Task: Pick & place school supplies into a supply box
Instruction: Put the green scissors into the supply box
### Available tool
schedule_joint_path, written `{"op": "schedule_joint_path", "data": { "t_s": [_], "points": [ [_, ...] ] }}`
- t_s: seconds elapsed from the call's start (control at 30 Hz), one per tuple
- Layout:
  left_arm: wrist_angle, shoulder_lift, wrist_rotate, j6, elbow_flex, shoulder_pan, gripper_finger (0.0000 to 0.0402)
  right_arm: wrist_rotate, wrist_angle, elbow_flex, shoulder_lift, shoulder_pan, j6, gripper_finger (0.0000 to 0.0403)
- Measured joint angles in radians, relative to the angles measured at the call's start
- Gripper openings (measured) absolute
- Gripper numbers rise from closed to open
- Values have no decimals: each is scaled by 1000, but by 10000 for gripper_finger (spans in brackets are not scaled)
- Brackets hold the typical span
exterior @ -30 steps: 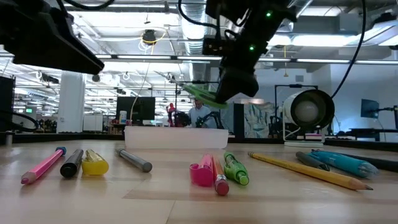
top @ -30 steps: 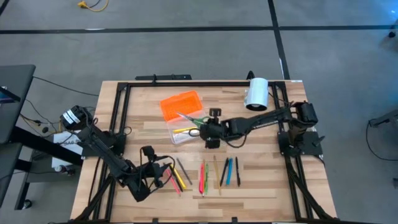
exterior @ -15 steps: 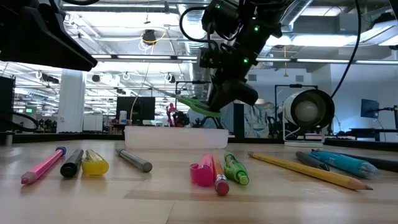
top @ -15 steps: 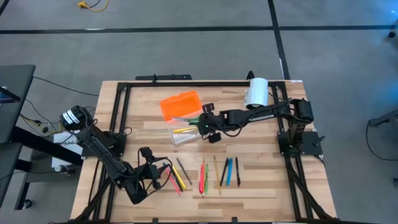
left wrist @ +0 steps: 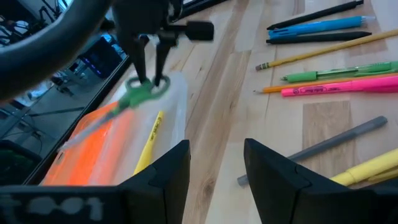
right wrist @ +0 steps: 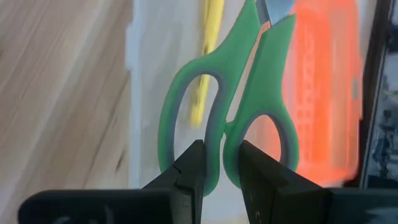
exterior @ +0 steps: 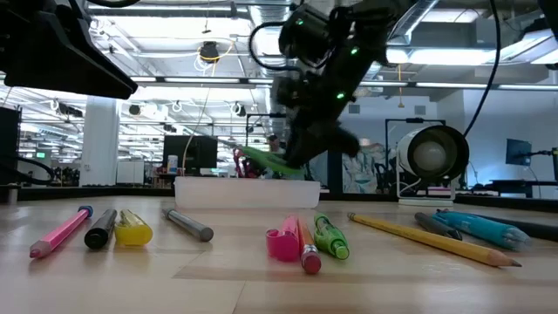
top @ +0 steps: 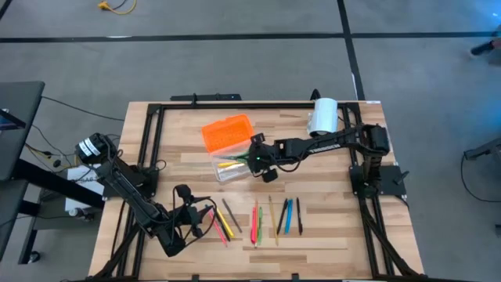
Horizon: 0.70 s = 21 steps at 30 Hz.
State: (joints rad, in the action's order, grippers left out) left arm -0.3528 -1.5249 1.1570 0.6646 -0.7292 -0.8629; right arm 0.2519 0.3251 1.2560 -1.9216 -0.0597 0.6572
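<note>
Right hand (top: 252,159): pinched on the handle of the scissors (right wrist: 225,121), one finger (right wrist: 189,168) through each side of the loops, over the box.
Scissors: green handles, hanging tilted above the box's clear base (top: 227,166), blades pointing toward the lid; not touching the base as far as the low view shows.
Box: near the middle of the surface (top: 329,227); orange lid (top: 227,131) lies open just behind the base; a yellow pencil (left wrist: 149,142) lies inside the base.
Left hand (top: 190,215): fingers part open, holding nothing, low at the front-left of the box, beside the loose pens.
Loose pens (top: 274,215): in a row in front of the box, well apart from it.
White cylinder (top: 322,117): behind and right of the box.
</note>
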Motion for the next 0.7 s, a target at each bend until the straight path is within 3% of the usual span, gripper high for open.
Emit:
{"op": "schedule_joint_path", "data": {
  "t_s": [0.27,0.7],
  "points": [
    [-24,0,0,14,0,0,144,61,-19,-5,-58,-3,30,66],
    [-32,0,0,21,0,1,144,64,-19,-4,-56,-14,25,66]
  ]
}}
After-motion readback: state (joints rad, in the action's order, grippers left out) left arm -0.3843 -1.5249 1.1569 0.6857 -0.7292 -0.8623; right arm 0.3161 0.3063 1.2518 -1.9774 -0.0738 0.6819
